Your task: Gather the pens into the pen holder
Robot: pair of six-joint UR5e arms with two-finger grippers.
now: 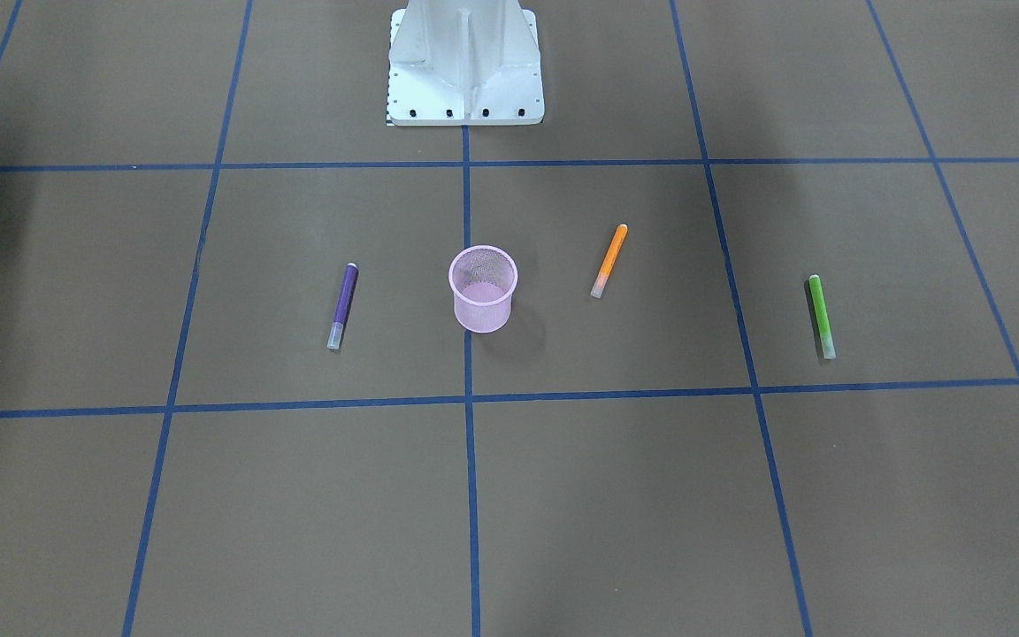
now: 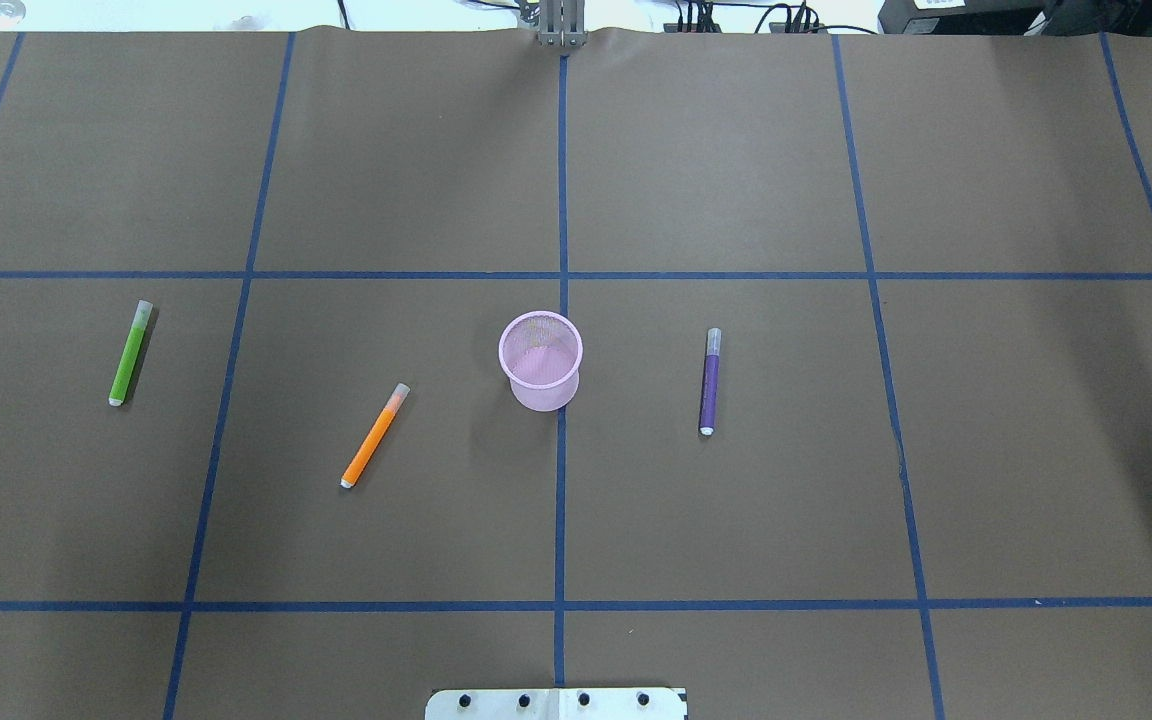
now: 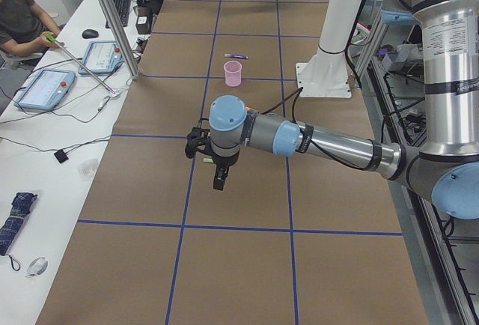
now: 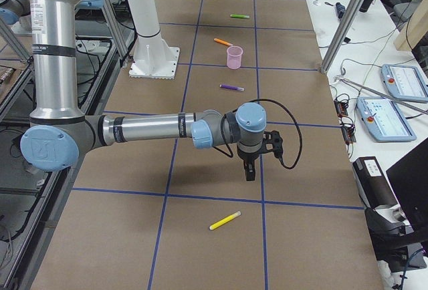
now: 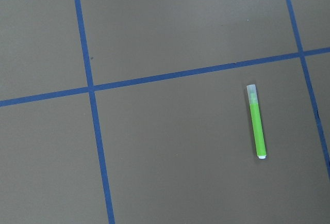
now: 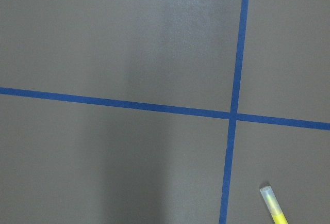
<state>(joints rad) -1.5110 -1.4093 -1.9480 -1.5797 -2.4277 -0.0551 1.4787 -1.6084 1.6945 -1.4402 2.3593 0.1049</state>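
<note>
1. The pen holder [image 2: 542, 392] stands upright at the middle of the desk [image 2: 736, 520], on the centre line of the blue tape grid [image 2: 561, 500]. Judgement: this central position puts it within reach of both arms. No pen shows inside it.
2. Taking the holder as dial centre in the overhead view, the purple pen [image 2: 709, 382] lies at 3 o'clock, the orange pen [image 2: 374, 436] at 8 o'clock and the green pen [image 2: 130, 353] at 9 o'clock, farther out.
3. The yellow pen [image 4: 225, 220] lies outside the overhead view. In the exterior right view it is well apart from the holder, at about 7 o'clock from the right claw [image 4: 249, 170].
4. All four pens lie flat and well apart from one another. Judgement: this spacing lets a claw descend on one pen without disturbing another.
5. The left claw [image 3: 218, 179] hangs pointing down above the desk. Its wrist camera shows the green pen at about 3 o'clock. Judgement: this arm is staged for that pen.
6. The right claw also points down. Its wrist camera shows the yellow pen's cap at 5 o'clock.
7. Claw state: both claws show only in the side views, and both are released.
8. Judgement: no pen is collected yet.
</note>
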